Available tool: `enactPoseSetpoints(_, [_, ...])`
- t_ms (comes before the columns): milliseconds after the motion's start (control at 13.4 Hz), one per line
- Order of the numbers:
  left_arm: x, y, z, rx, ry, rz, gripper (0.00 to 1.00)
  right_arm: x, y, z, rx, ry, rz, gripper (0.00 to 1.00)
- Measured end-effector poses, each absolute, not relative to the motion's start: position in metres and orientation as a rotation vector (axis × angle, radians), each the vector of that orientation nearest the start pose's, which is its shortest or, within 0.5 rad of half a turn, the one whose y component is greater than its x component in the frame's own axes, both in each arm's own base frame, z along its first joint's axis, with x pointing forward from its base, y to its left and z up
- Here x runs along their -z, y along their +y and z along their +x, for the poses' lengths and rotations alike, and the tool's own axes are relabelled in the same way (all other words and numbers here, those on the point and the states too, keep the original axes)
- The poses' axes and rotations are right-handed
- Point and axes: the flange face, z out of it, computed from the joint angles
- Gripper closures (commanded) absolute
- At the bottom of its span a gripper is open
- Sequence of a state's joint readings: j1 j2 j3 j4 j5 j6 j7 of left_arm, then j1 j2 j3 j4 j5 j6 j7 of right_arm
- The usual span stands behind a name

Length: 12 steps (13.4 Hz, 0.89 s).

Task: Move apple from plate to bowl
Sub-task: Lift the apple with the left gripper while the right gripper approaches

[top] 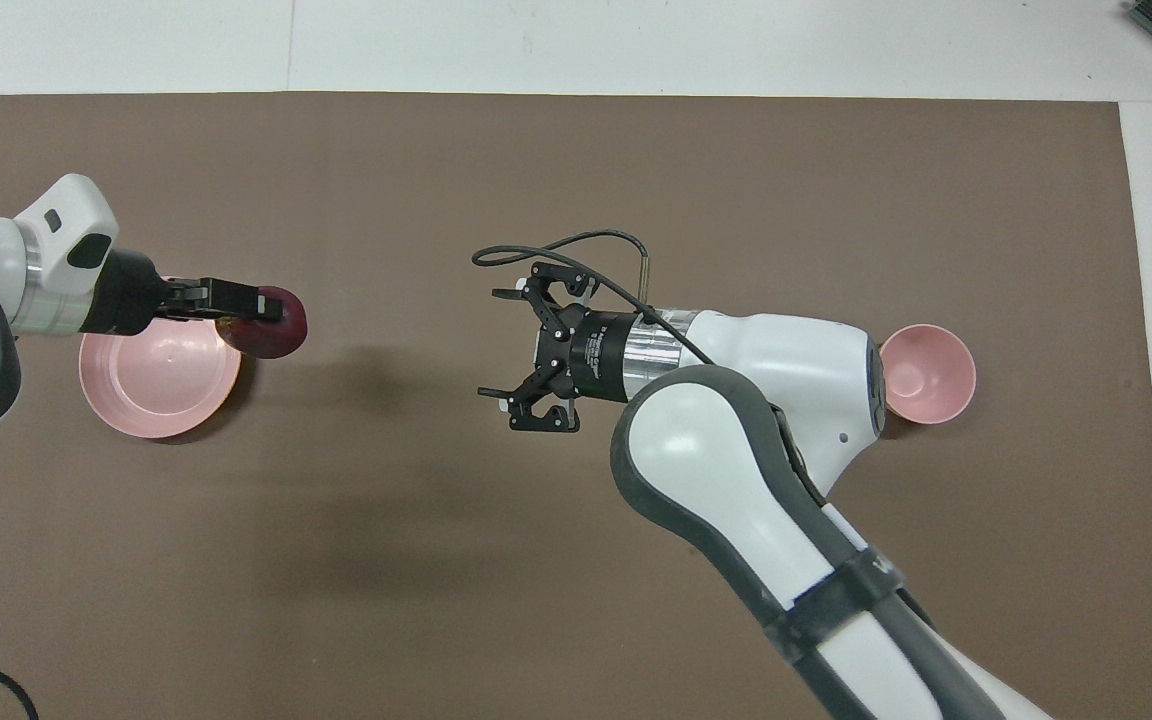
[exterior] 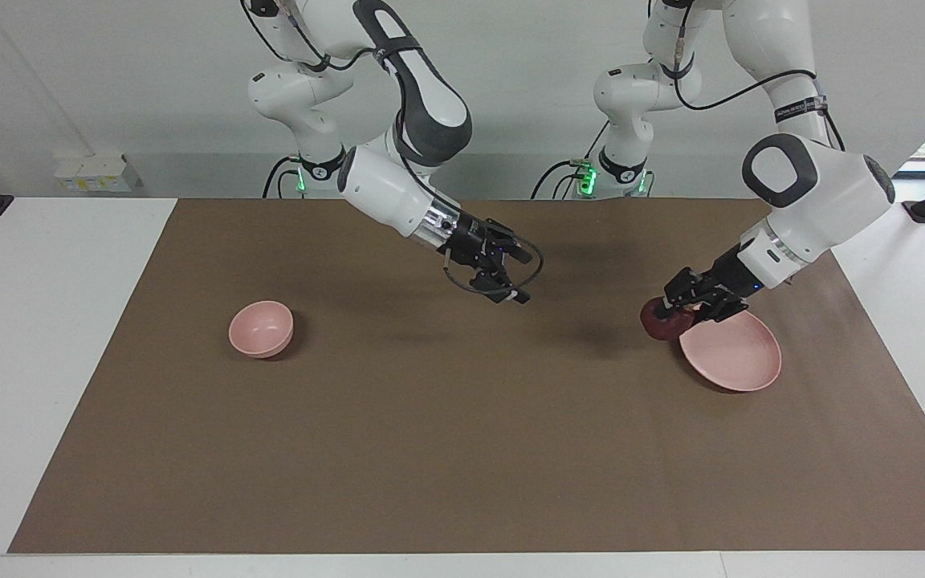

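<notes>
My left gripper (exterior: 666, 311) (top: 266, 312) is shut on the dark red apple (exterior: 666, 323) (top: 280, 328) and holds it in the air over the mat, just off the rim of the pale pink plate (exterior: 739, 361) (top: 151, 385). The plate lies bare at the left arm's end of the table. The small pink bowl (exterior: 261, 327) (top: 934, 380) sits empty at the right arm's end. My right gripper (exterior: 507, 277) (top: 511, 345) is open and empty in the air over the middle of the mat, pointing toward the left gripper.
A brown mat (exterior: 462, 449) covers the table, with white table edge (exterior: 45, 321) at both ends. In the overhead view my right arm (top: 736, 450) hides part of the bowl's rim.
</notes>
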<state>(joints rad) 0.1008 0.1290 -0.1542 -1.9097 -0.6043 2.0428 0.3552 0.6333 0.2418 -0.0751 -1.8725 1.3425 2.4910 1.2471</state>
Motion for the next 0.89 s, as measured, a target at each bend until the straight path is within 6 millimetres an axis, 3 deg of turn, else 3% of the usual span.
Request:
enactPoseSetpoints(298, [-0.459, -0.117, 0.580, -0.083, -0.218, 2.467, 1.00, -0.397, 0.379, 0.545, -0.617, 1.665, -1.499, 0.00])
enactPoseSetpoints(521, [-0.472, -0.127, 0.574, -0.056, -0.202, 2.380, 1.00, -0.400, 0.398, 0.550, -0.612, 1.634, -1.507, 0.00])
enactPoseSetpoints(894, [-0.480, -0.169, 0.563, -0.024, -0.241, 2.346, 1.00, -0.392, 0.412, 0.543, -0.587, 1.637, -1.519, 0.00])
